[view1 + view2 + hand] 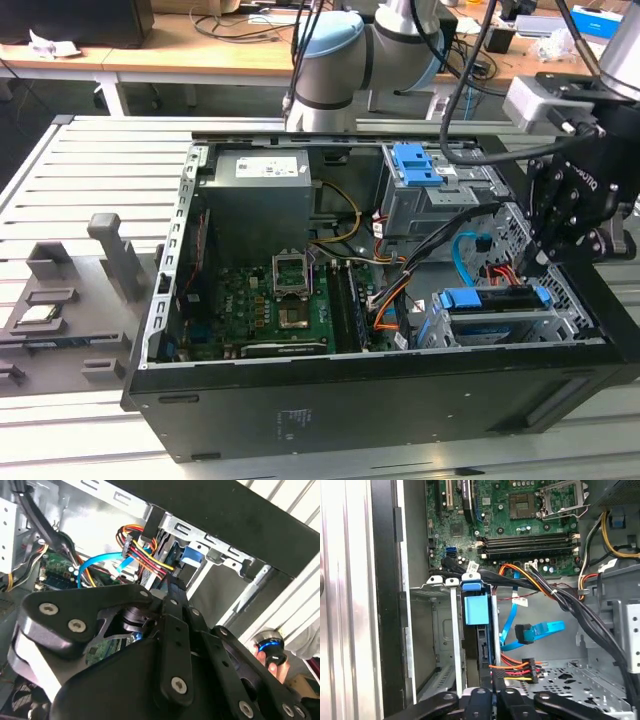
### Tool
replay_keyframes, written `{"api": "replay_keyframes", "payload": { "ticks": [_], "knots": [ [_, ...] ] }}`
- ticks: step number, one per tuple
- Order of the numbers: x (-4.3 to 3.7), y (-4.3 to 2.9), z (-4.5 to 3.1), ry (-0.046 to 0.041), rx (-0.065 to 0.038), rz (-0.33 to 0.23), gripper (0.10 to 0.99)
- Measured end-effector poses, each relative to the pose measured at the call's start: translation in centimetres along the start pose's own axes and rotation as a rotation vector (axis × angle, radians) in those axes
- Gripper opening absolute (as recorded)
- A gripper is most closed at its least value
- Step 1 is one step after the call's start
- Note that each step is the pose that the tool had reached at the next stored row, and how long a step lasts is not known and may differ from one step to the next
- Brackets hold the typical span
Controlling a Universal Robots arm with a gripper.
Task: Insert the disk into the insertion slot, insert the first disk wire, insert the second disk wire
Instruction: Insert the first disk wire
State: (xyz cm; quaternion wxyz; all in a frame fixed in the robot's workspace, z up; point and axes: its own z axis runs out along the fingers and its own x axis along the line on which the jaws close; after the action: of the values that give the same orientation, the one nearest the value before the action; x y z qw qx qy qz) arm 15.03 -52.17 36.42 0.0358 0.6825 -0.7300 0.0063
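The disk [490, 298] sits in the insertion slot [500, 325] at the case's front corner on the exterior view's right. In the first wrist view it stands edge-on, and its blue carrier [476, 607] shows between the slot's silver rails [454, 630]. My gripper [492, 677] hovers just behind the disk, shut on the first disk wire [512, 670], an orange, red and yellow bundle. Its black plug [532, 668] sticks out sideways, apart from the disk. The second disk wire [540, 630] hangs loose nearby, and its dark plug [524, 632] is not plugged in. In the second wrist view the gripper [172, 582] pinches the same bundle [150, 560].
A taller grey bay with a blue latch [420, 165] stands behind the slot. Thick black cables [440, 235] cross above the motherboard [270, 300]. The case's black wall [400, 390] borders the slot. A perforated metal floor [570, 680] lies beside the disk. A hand [261, 655] shows outside the case.
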Motion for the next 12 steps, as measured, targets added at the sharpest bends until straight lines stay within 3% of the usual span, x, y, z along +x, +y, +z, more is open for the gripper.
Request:
{"api": "replay_keyframes", "payload": {
  "ticks": [1,5,9,12],
  "knots": [
    [-0.03,0.02,-0.32,-0.0001,0.0,0.0,0.106],
    [-0.01,0.08,-1.9,-0.0002,0.0,0.0,0.106],
    [0.03,0.11,-2.64,-0.0001,0.0,0.0,0.106],
    [0.03,0.11,-2.65,-0.0003,0.0,0.0,0.106]
  ]
}}
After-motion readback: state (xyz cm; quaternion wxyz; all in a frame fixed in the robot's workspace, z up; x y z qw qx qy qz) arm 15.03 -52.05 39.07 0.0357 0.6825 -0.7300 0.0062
